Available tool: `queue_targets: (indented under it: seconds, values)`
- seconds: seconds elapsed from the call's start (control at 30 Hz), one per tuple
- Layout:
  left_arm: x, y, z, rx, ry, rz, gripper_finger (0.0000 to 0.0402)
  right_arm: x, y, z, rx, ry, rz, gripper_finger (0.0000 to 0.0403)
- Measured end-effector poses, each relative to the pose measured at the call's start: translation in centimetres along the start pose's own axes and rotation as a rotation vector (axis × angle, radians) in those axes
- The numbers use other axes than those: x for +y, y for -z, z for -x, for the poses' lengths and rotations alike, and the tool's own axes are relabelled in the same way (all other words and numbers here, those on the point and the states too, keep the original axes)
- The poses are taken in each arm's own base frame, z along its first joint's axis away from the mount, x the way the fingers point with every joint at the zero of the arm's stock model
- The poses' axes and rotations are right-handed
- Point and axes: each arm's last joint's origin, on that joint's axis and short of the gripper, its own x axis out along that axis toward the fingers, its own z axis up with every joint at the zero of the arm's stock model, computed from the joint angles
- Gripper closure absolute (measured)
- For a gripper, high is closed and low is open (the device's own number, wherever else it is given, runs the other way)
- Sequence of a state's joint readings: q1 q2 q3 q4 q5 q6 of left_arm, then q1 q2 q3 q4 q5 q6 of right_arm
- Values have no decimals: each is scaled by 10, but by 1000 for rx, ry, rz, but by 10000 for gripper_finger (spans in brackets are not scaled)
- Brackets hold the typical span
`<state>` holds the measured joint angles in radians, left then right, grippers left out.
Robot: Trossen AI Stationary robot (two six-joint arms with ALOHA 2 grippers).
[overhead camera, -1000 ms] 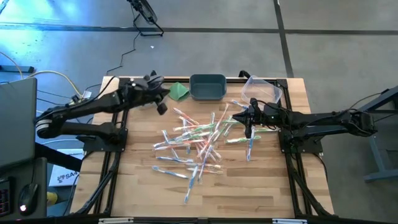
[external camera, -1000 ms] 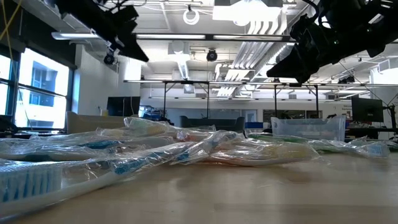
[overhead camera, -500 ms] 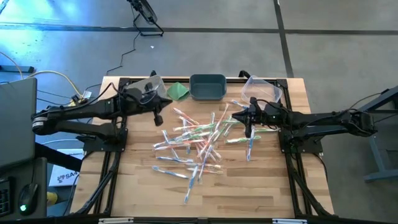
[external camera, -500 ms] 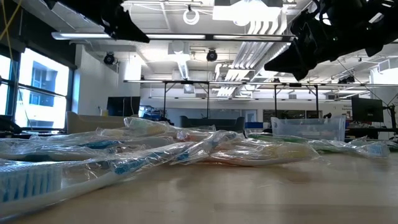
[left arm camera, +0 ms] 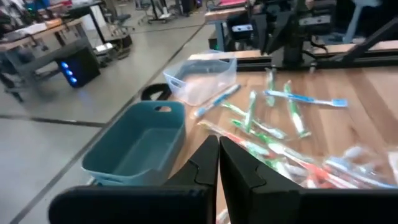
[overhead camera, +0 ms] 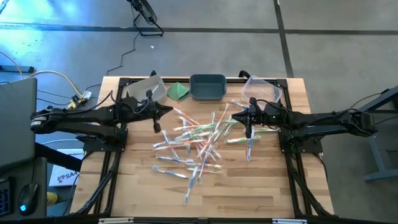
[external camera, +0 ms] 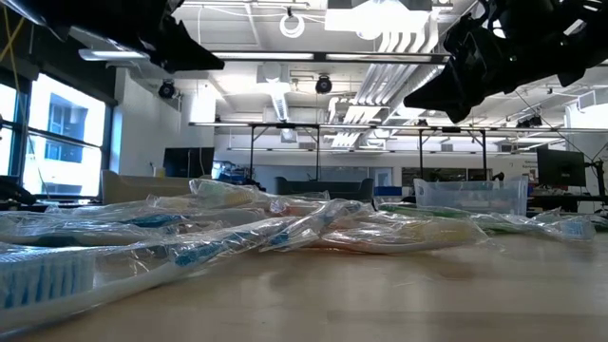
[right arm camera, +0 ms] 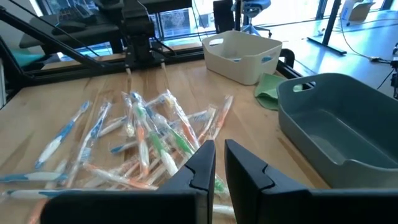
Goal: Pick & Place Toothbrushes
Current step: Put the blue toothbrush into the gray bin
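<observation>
Toothbrushes [overhead camera: 199, 143] mid-table, margins bare.

You have a light wooden table [overhead camera: 249, 193] edged by a black frame. At twelve o'clock on it sits a teal bin [overhead camera: 207, 86], empty inside. Just at its nine o'clock side lies a folded green cloth [overhead camera: 179, 91], close beside the bin. Further toward ten o'clock is a pale, opaque bin [overhead camera: 147, 87], and at about one o'clock a clear bin [overhead camera: 261, 89] stands tilted near the far edge. Off the table at nine o'clock you will see a laptop [overhead camera: 15, 118], with yellow and white cables [overhead camera: 59, 78] trailing toward the table corner. Beyond twelve o'clock a black cable [overhead camera: 124, 56] runs across the grey floor.
</observation>
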<state>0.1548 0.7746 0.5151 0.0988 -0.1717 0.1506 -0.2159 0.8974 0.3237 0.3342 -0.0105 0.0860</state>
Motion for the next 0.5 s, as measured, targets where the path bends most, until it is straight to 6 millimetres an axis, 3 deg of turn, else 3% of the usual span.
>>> queue_targets:
  seconds: [0.2,0.5]
  values:
    - [-9,7,0,-92,63,9,391,0,0,0,-1,10,1,374]
    - [-21,8,2,-82,136,20,391,1,0,0,2,-24,3,374]
